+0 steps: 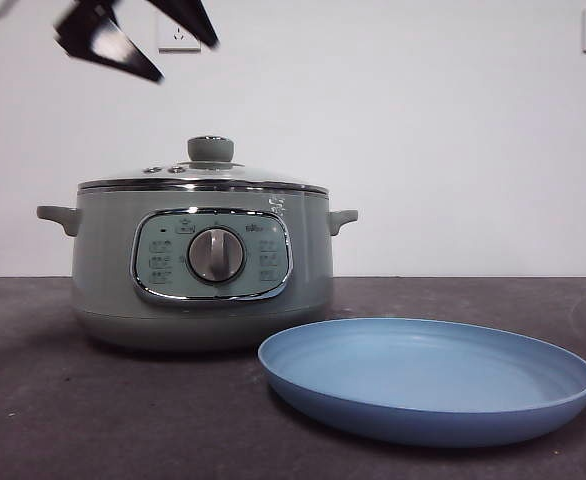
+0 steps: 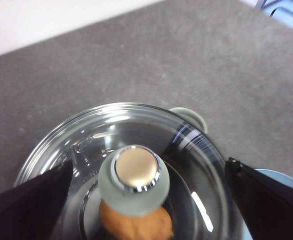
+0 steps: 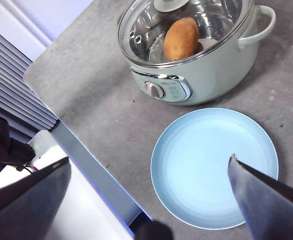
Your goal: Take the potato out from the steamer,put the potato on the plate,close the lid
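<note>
Left claw (image 2: 146, 200) spread wide, hovering straight above the lid (image 1: 205, 176), knob between the jaws. Lid seated on the steamer (image 1: 201, 265); potato (image 3: 181, 39) inside. Plate (image 1: 428, 378) at the steamer's 4 o'clock, bare. Right claw (image 3: 149, 200) spread, waiting off to the side. First step: lower, pinch knob, lift.

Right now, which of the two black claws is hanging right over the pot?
The left gripper: its open jaws straddle the lid and its knob on the steamer. The right gripper hangs off to the side instead.
</note>
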Robot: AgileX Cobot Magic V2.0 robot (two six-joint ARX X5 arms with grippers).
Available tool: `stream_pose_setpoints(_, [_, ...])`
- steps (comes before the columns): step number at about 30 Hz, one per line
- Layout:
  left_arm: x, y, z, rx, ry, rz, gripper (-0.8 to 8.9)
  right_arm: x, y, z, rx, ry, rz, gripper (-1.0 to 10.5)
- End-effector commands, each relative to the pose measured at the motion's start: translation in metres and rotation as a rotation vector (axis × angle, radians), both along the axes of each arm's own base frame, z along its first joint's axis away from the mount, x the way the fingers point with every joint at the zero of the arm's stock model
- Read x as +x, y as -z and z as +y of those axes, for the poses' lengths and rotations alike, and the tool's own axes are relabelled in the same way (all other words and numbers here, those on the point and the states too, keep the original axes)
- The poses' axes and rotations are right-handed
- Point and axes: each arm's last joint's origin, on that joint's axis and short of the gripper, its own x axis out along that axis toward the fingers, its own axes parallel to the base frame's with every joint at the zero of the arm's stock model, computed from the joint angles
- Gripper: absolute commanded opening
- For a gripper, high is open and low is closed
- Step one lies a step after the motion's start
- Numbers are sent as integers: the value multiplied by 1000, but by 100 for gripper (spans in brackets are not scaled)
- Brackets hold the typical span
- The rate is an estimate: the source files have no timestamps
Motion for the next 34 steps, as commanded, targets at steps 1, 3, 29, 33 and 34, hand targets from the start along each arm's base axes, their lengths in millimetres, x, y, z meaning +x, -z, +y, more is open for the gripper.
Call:
stream_pose_setpoints(1, [17,16,-11,26,22,-1,629,1,-1,0,4,2,1,630])
stream_pose_setpoints(3, [26,26,-17,41,15,3,629,1,-1,0,4,2,1,630])
stream_pose_setpoints(29, [45,66,-37,126,8,86,81,2,0,-1,-40,49,-10,630])
stream_pose_setpoints(33, [45,66,-37,127,8,88,-9,2,0,-1,-49,58,-11,630])
stream_pose_setpoints(34, [45,66,-37,127,8,87,-9,2,0,-1,-49,58,-11,630])
